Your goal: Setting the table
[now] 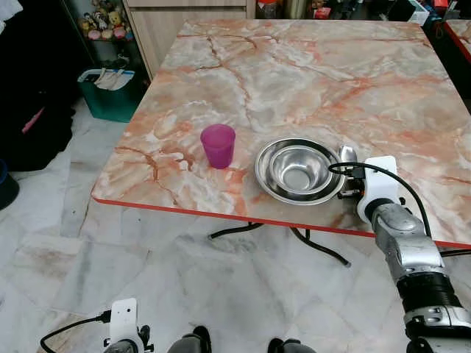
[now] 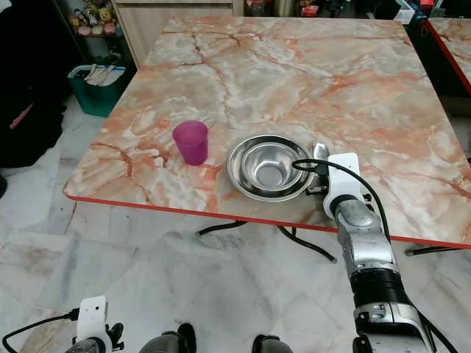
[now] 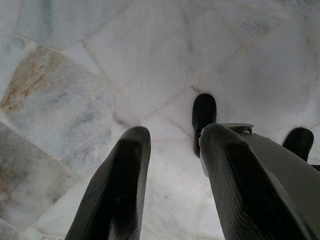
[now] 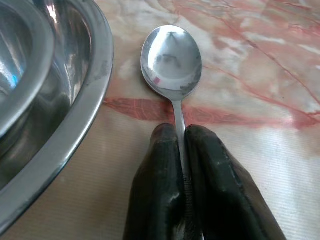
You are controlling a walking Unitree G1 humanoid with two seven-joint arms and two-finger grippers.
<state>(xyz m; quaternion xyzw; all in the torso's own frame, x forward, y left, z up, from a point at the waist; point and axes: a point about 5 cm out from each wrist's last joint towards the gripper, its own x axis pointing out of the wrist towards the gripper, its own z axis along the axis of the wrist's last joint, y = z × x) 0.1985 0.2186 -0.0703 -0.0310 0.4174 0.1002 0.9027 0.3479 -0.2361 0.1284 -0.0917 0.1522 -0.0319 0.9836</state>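
A steel bowl [image 1: 298, 173] sits inside a steel plate [image 1: 265, 185] near the front edge of the marble table [image 1: 309, 81]. A purple cup [image 1: 218, 145] stands upright to its left. A steel spoon [image 4: 172, 61] lies just right of the plate, its bowl [image 1: 347, 154] pointing away from me. My right gripper [image 4: 181, 135] is shut on the spoon's handle, low over the tabletop beside the plate. My left gripper [image 3: 172, 137] hangs open above the floor by my foot.
The table's red front edge [image 1: 221, 215] runs just below the plate. A green bin [image 1: 110, 92] stands on the floor at the far left of the table. A second table corner [image 1: 460, 33] shows at the right. Pale marble floor lies below.
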